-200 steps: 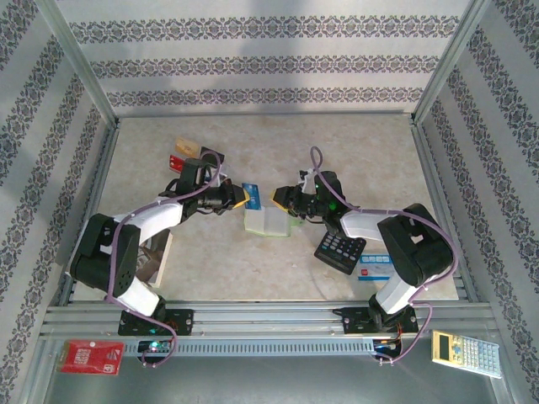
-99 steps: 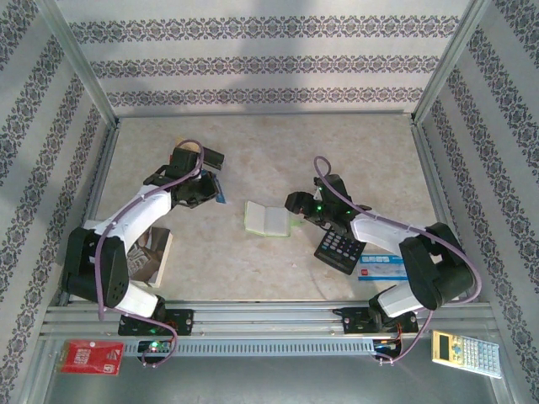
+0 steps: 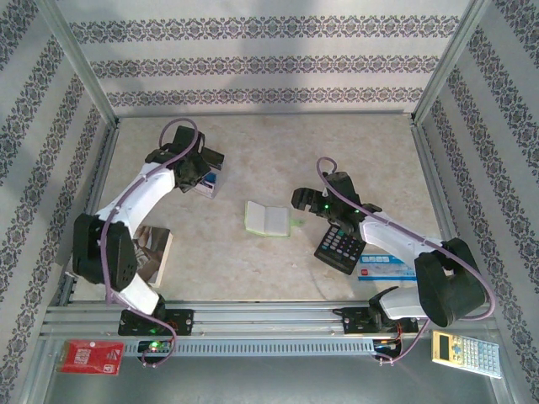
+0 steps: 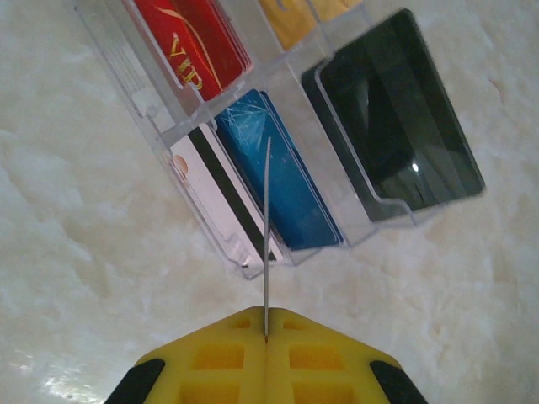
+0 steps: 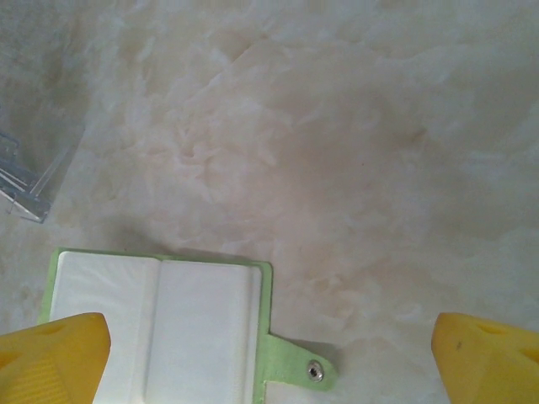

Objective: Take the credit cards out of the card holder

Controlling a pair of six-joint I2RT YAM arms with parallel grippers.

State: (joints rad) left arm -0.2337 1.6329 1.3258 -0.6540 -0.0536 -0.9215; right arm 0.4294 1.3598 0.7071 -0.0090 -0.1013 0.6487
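The lime-green card holder [image 3: 268, 219] lies open on the table, its pale inner faces up and bare [image 5: 160, 328]. My right gripper [image 3: 301, 202] hovers just right of it, open wide, with its yellow fingertips [image 5: 55, 358] on either side of the holder's snap tab. At the back left my left gripper [image 3: 202, 175] is shut on a thin credit card [image 4: 267, 236], seen edge-on. That card hangs over a clear compartment tray [image 4: 152, 109]. In the tray lie a red card [image 4: 194, 42], a tan card [image 4: 295, 17], a black card [image 4: 396, 118] and a blue card [image 4: 286, 185].
A black calculator [image 3: 339, 247] and a blue-and-white box [image 3: 383, 269] lie right of the holder, under my right arm. A flat block [image 3: 156, 252] sits by the left arm's base. A red packet [image 3: 93, 357] and a second calculator [image 3: 466, 352] lie on the front ledge.
My left gripper carried a card from the holder to the back left, over the clear tray. My right gripper opened, let go of the holder and drew back to the right.
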